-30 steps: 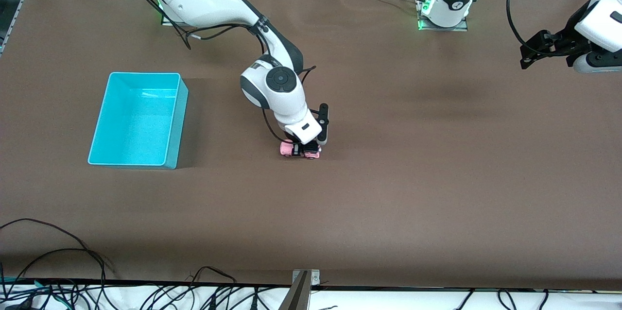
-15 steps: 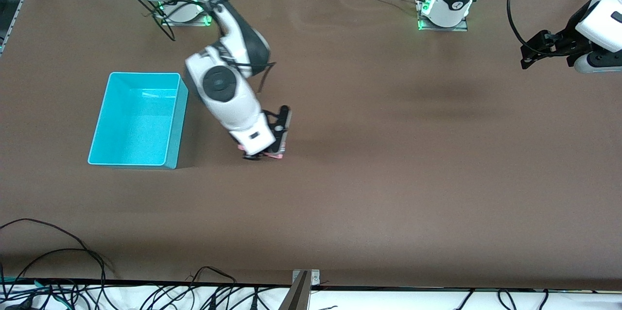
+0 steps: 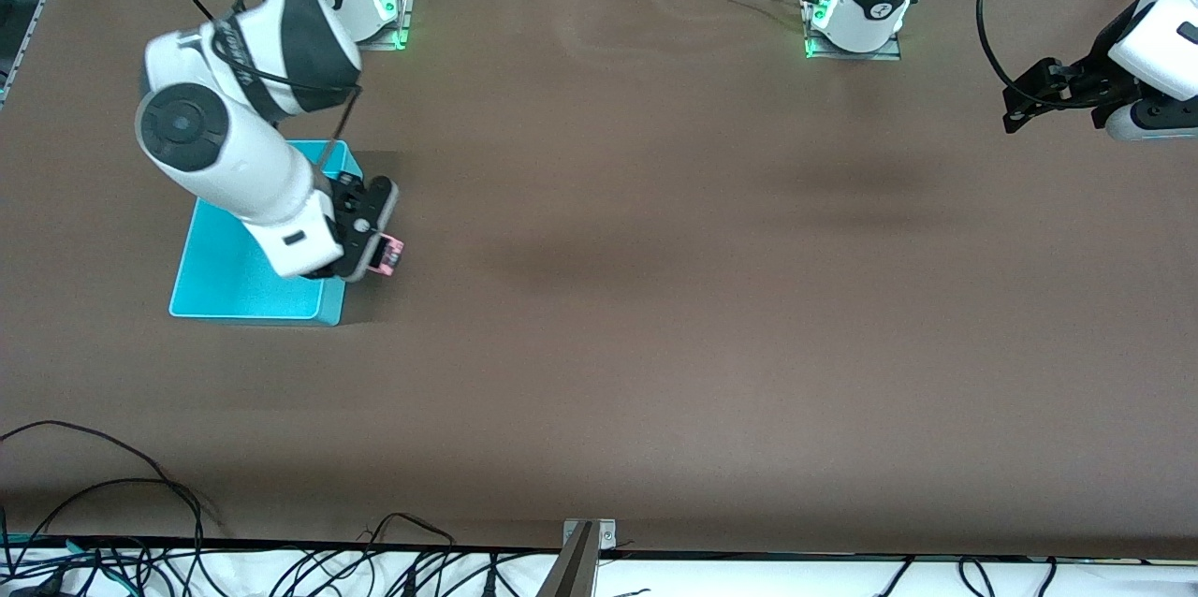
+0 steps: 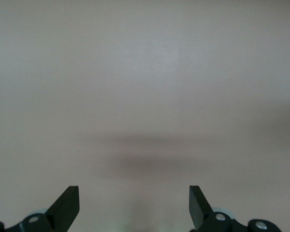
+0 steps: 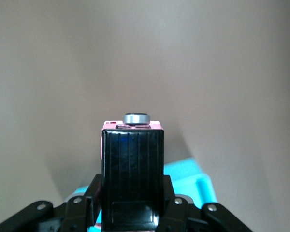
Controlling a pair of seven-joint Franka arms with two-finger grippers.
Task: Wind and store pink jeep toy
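Observation:
My right gripper (image 3: pixel 372 255) is shut on the pink jeep toy (image 3: pixel 388 254) and holds it in the air over the turquoise bin's (image 3: pixel 225 283) edge toward the left arm's end of the table. In the right wrist view the jeep (image 5: pixel 132 169) sits between the fingers, black roof panel facing the camera, pink body and a grey wheel showing past it, with a corner of the bin (image 5: pixel 195 181) underneath. My left gripper (image 3: pixel 1015 106) waits open above the left arm's end of the table. Its two black fingertips (image 4: pixel 67 205) have only bare brown table between them.
The brown table (image 3: pixel 702 298) stretches wide between the bin and the left arm. Both arm bases (image 3: pixel 856 3) stand along the edge farthest from the front camera. Black cables (image 3: pixel 140 541) lie along the edge nearest that camera.
The right arm lifted the jeep off the middle of the table and carried it toward the right arm's end, up to the bin's edge. The left arm has not moved.

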